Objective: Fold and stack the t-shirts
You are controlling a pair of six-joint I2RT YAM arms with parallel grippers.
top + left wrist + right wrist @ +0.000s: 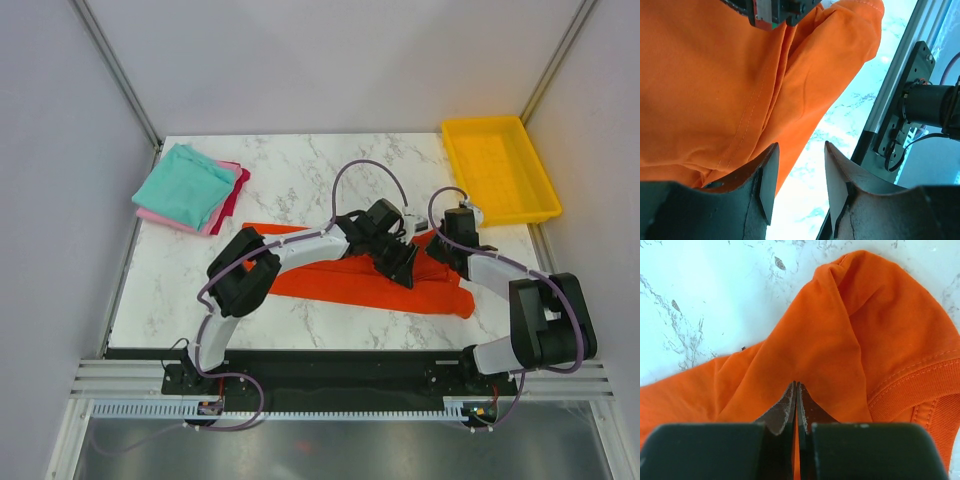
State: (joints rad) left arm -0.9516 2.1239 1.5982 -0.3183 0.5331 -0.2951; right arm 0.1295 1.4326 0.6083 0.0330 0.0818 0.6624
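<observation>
Right wrist view: my right pincer [796, 386] is shut and empty over the orange-red t-shirt [840, 335]. My left pincer [801, 150] is released. Its jaws stand apart over the cloth's edge, with a stitched seam [747, 120] of the shirt just beside one finger.

I judge the shirt light, limp and quick to crease, and likely to slide on the smooth marble table [710, 285]. A pinch at a hem or shoulder corner should control it better than one mid-panel. The ribbed collar [912, 390] looks thicker.

It lies crumpled mid-table between my arms. At the far left corner the teal t-shirt [185, 187] sits folded on the pink t-shirt [152, 214]. The rigid yellow tray [500, 165] sits well apart at the far right.
</observation>
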